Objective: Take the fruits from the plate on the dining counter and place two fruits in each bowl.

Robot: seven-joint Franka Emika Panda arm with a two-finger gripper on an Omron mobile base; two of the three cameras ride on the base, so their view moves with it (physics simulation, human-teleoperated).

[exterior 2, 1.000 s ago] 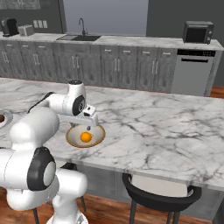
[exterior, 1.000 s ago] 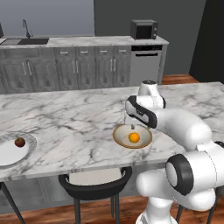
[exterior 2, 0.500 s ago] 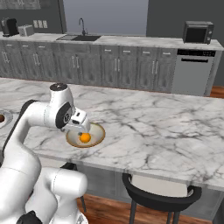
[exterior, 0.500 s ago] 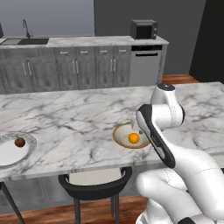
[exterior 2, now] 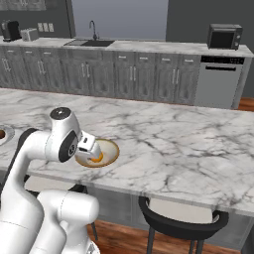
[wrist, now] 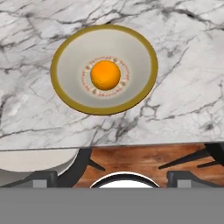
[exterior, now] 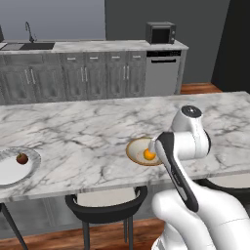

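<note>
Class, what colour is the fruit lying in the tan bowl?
Bright orange fruit, centred in the tan bowl; clearest in the hand view.

One fruit [wrist: 105, 75] is set in the middle of a bowl [wrist: 65, 87] near the front edge of the counter [exterior: 73, 132]. Well to the left, another fruit [exterior: 21, 158] is placed on a plate [exterior: 10, 173]. A stool [exterior: 105, 207] stands below.

bowl [wrist: 65, 92]: pale, ochre rim, dotted ring | fruit [wrist: 105, 75]: orange | counter [wrist: 188, 65]: white, grey-veined

Home kitchen: grey cabinets [exterior: 85, 78], sink [exterior 2: 92, 42], microwave [exterior: 160, 33], dishwasher [exterior 2: 220, 80], marble dining counter [exterior: 83, 132].
</note>
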